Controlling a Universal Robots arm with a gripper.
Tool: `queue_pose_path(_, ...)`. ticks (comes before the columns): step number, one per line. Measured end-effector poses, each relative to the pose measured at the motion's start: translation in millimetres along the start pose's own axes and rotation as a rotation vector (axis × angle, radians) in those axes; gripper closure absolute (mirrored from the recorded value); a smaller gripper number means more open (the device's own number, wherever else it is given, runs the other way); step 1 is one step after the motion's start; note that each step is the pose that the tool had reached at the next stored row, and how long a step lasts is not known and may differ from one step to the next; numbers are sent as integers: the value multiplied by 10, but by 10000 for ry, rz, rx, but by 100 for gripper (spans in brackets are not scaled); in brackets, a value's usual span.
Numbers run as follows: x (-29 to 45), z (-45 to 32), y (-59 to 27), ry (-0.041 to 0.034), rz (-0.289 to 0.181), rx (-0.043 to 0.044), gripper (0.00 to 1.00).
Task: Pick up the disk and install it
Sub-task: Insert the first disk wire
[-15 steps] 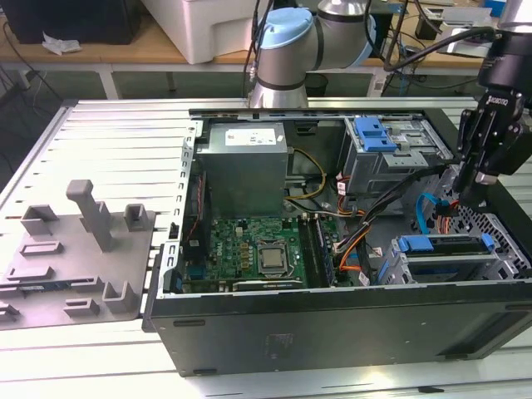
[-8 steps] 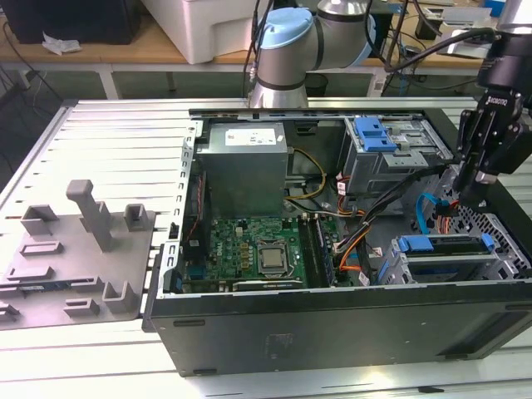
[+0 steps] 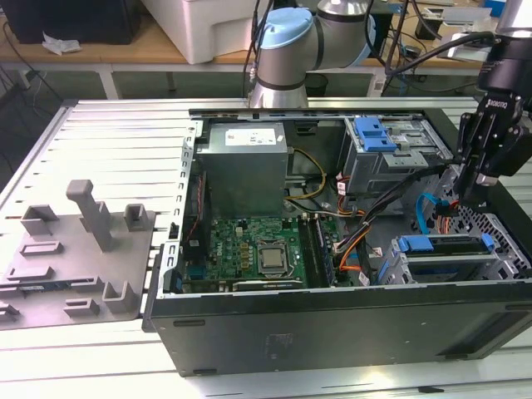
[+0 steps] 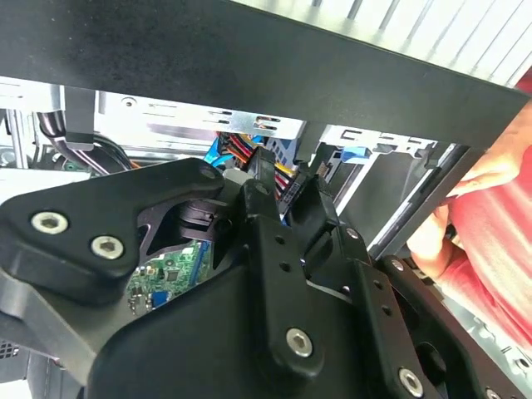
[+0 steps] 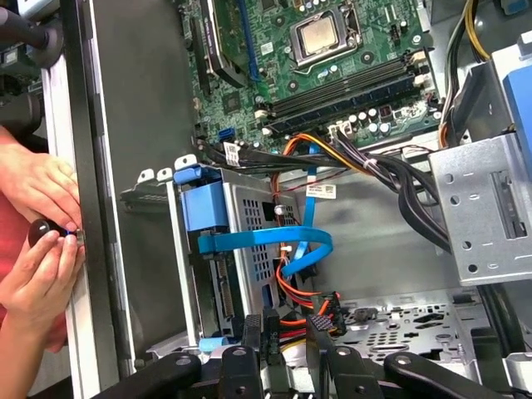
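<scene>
Bright, even light turns the slatted table (image 3: 108,125) beside the computer case (image 3: 332,332) pale. Soft shadow fills the case's inside. In the second wrist view, a hand (image 4: 486,179) beyond the case's wall is overexposed, and the gripper (image 4: 291,179) reads dark.

The disk (image 3: 439,246) sits slotted into the grey drive cage (image 3: 499,264), showing mostly its blue caddy rail and a narrow dark edge. It lies just below the end effector (image 3: 475,193), not touching it.
</scene>
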State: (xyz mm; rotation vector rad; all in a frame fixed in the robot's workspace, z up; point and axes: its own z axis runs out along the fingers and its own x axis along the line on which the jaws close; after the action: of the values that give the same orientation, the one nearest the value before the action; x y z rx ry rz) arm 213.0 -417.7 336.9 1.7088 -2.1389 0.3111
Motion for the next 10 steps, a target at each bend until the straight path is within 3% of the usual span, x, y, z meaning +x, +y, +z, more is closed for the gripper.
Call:
queue_pose_path(6,-1,1,0,45,7,9,66)
queue_pose_path(7,0,0,1,50,6,10,80)
queue_pose_path(10,0,1,3,53,8,10,83)
